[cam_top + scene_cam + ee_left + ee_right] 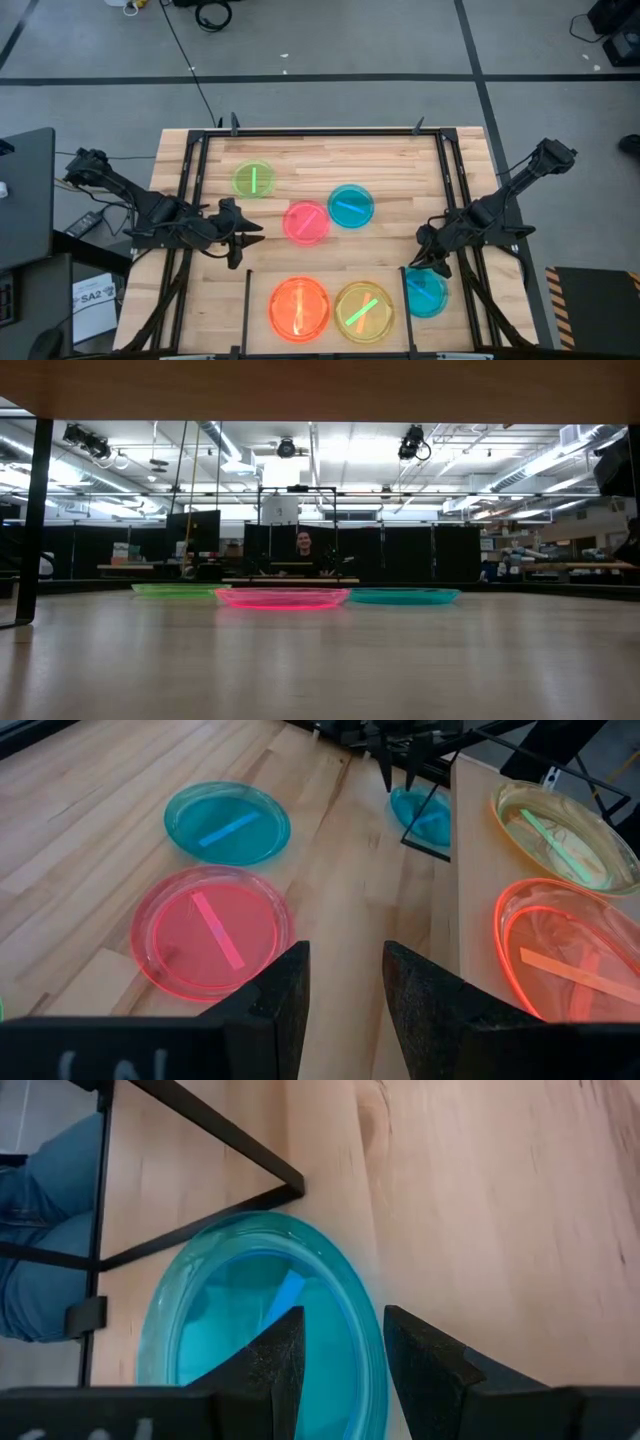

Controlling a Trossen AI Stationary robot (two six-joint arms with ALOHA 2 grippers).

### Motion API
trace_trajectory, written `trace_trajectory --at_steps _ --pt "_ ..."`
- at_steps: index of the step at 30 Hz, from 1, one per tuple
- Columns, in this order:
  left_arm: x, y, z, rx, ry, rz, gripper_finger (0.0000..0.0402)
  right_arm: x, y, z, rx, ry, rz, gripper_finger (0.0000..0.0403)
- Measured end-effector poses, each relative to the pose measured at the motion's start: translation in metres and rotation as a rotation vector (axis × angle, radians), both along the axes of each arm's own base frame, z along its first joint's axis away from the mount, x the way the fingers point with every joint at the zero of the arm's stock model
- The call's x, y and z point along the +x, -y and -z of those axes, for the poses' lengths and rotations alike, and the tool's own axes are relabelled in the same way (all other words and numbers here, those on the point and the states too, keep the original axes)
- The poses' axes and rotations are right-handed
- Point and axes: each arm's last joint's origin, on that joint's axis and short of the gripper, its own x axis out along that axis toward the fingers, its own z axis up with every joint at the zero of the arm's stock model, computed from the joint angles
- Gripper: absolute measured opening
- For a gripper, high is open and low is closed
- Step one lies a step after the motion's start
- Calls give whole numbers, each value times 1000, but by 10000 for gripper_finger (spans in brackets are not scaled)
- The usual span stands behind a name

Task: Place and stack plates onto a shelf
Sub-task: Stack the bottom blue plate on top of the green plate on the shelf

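Two plates lie on the shelf (247, 300) at the table's near edge: an orange one (299, 307) and a yellow-green one (364, 312). Just right of the shelf a cyan plate (428, 295) lies flat on the table. My right gripper (430, 265) is open and slants down over this plate's far rim (365, 1340), one fingertip over the inside and one over the outside. A green plate (253, 180), a pink plate (306, 222) and another cyan plate (350, 205) lie mid-table. My left gripper (250, 235) hangs open, left of the pink plate. My right gripper comes slanting down from the far right over the cyan plate's rim (370, 1320). Whether a finger touches the rim I cannot tell. The plate lies flat on the table.
Thick black rails (190, 200) (455, 190) run along both sides of the table, and a black bar (200, 1140) passes close to the cyan plate. A person's legs (40, 1230) stand beyond the near edge. Bare wood (380, 160) shows at the far right.
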Motion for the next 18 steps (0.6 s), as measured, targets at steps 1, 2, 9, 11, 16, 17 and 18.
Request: trace_trajectory --at_steps 1,2,9,11,16,17,18 --pt "0 0 0 0 0 0 135 0 0 0 -5 -2 -2 144" --pt "0 0 0 0 0 0 135 0 0 1 -13 -4 -8 144" --pt "0 0 0 -1 1 0 135 2 0 8 -86 -39 -11 144" --pt "0 0 0 -1 1 0 135 2 0 9 -100 -46 -19 144" --pt "0 0 0 -10 2 -5 135 4 -2 12 -103 -61 -28 144" --pt "0 0 0 -15 3 -7 134 4 -2 12 -101 -66 -31 144" --pt "0 0 0 -19 3 -9 134 4 -2 13 -102 -71 -34 144"
